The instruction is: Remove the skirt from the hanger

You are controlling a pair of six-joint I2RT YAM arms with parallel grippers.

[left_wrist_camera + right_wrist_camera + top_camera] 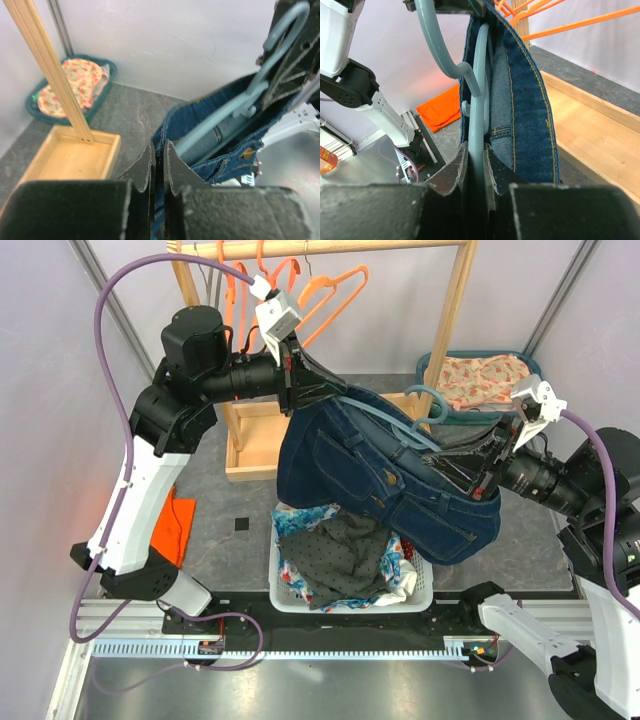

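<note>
A dark blue denim skirt hangs on a pale blue-grey hanger, held in the air above the white laundry basket. My left gripper is shut on the skirt's waistband at its upper left; in the left wrist view the denim runs between the closed pads. My right gripper is shut on the hanger's bar at the skirt's right end; in the right wrist view the hanger sits between the fingers with the skirt beside it. The hanger's hook points up and right.
A white basket full of clothes stands below the skirt. A wooden rack with orange hangers and a wooden base tray stands behind. A teal basket of floral cloth is at back right. An orange cloth lies at left.
</note>
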